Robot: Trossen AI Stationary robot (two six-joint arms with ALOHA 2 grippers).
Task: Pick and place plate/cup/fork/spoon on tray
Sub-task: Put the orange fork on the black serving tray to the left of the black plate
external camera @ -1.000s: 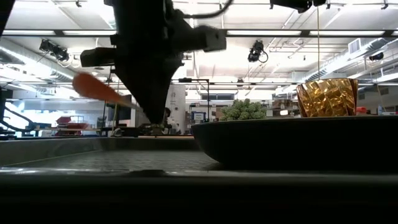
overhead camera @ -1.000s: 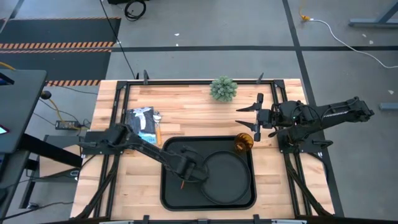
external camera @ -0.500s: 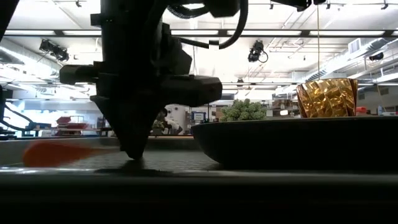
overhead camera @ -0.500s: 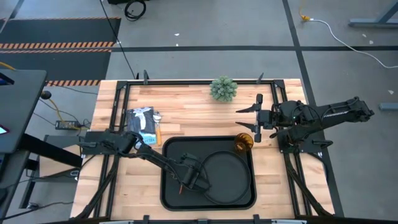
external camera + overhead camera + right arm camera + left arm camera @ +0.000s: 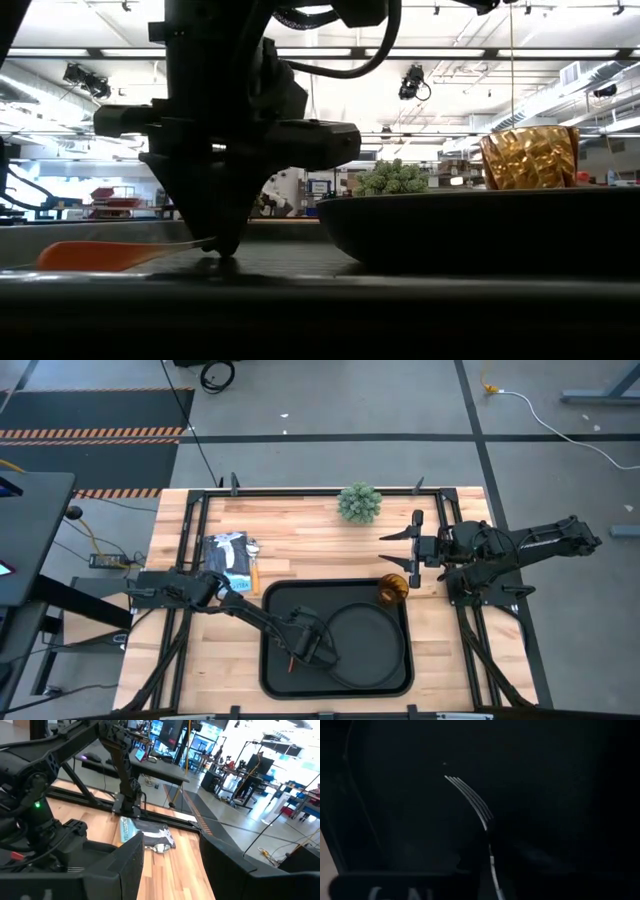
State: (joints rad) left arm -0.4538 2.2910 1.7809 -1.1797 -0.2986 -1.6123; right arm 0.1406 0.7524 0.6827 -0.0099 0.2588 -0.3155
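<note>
Low view | left gripper (image 5: pixel 218 250) jaws opening to release fork (image 5: pixel 105 255), low on tray (image 5: pixel 60 243) | right gripper (image 5: pixel 413 552) jaws spread, empty

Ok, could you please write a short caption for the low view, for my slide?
Left gripper lowers the orange-handled fork onto the tray, beside the plate; cup behind.

Table (image 5: pixel 320 550): pale wood planks, smooth, visible grain. Tray (image 5: pixel 275 670): black, matt, finely textured floor in the low view. Plate (image 5: pixel 480 230): black, smooth, slight sheen. Cup (image 5: pixel 528 157): translucent amber, faceted, glossy. Fork (image 5: pixel 472 800): bright metal tines; orange handle, smooth, likely plastic.
</note>
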